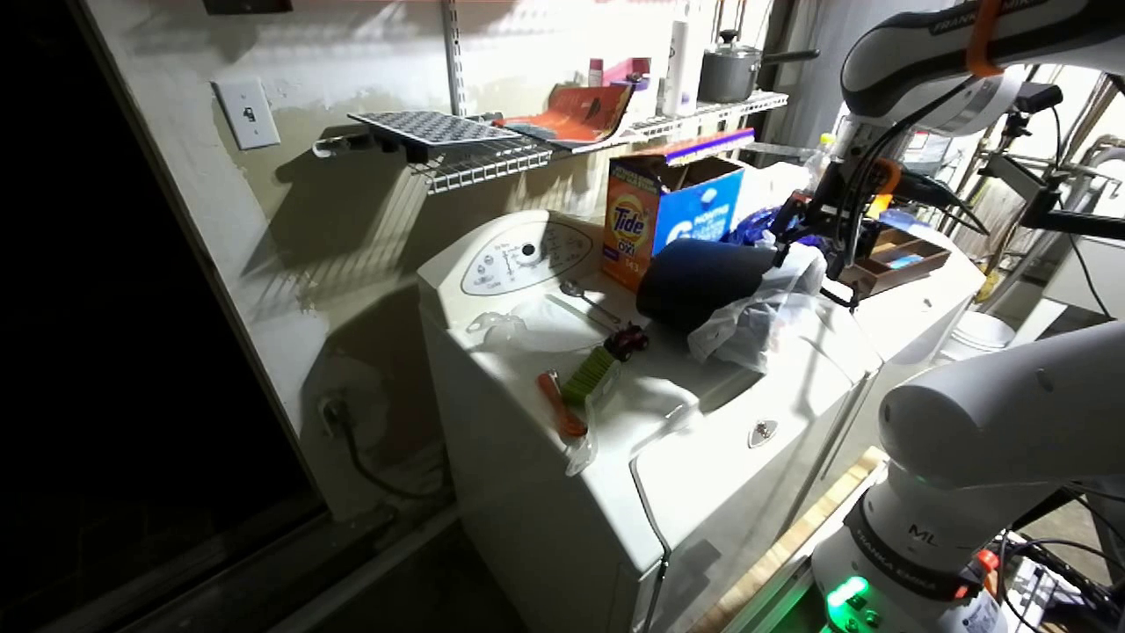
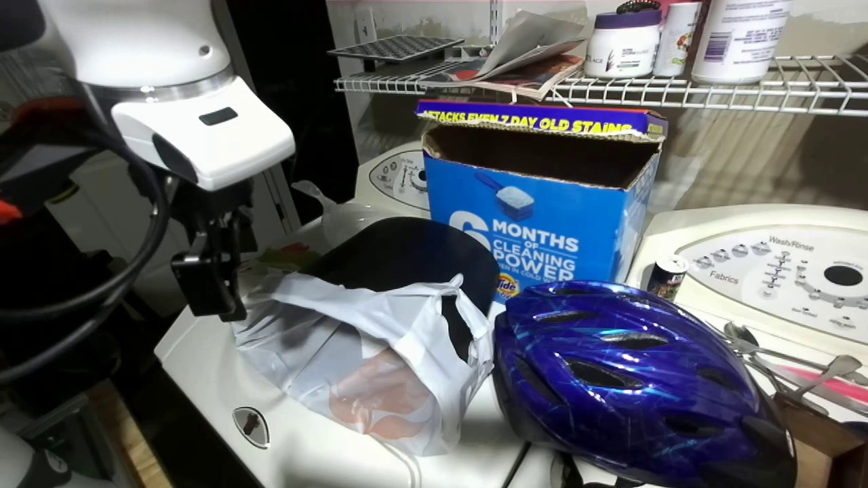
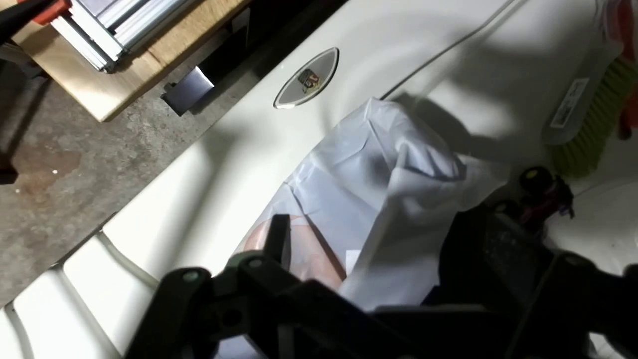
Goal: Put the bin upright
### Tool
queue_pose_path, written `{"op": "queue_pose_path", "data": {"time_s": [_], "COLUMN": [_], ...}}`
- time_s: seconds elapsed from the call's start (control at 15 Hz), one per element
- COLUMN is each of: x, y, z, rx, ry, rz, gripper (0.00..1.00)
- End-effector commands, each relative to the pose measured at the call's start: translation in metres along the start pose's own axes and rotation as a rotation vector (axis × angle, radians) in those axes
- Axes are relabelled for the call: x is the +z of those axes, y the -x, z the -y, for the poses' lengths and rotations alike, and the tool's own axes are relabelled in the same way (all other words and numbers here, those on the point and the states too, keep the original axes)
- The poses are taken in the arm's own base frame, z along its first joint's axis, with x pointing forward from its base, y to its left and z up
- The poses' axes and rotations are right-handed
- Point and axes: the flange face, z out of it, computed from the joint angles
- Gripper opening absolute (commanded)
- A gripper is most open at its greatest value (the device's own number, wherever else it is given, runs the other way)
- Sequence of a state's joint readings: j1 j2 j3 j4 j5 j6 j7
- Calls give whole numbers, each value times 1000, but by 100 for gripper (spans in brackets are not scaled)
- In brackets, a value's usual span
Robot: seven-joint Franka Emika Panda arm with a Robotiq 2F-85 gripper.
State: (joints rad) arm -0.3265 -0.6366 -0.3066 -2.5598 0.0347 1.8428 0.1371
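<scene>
The dark round bin (image 1: 703, 277) lies on its side on the white machine top (image 1: 518, 352); it also shows in an exterior view (image 2: 420, 251). Its crinkled whitish liner bag (image 1: 756, 330) spills from the mouth, with a reddish patch showing through it (image 2: 380, 379). My gripper (image 1: 813, 277) is above the bag at the bin's mouth end. In the wrist view the gripper (image 3: 398, 229) has its fingers spread, with bag (image 3: 344, 199) and dark bin (image 3: 461, 257) showing between and beyond them. The right finger is hard to make out against the dark bin. I cannot tell whether a finger touches the bag.
A blue and orange Tide box (image 2: 529, 224) stands behind the bin. A blue helmet (image 2: 610, 366) lies close beside the bag. A toy vehicle (image 1: 626, 341), green brush (image 1: 591, 376) and orange-handled item (image 1: 561, 404) lie near the bin's base. A wire shelf (image 1: 492, 167) hangs above.
</scene>
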Motion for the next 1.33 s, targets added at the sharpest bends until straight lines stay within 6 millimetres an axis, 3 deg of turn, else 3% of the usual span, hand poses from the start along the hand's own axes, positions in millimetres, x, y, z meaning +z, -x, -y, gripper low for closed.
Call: {"op": "queue_pose_path", "data": {"time_s": [0.0, 0.73, 0.8, 0.87, 1.27], "x": [3, 38, 42, 45, 50], "y": [-17, -56, -59, -60, -65], "z": [-21, -40, -41, -42, -47], "rx": [89, 201, 218, 227, 247], "ry": [-97, -409, -437, -458, -501], "rz": [-33, -32, -23, -18, -10], "gripper": [100, 100, 93, 72, 31]}}
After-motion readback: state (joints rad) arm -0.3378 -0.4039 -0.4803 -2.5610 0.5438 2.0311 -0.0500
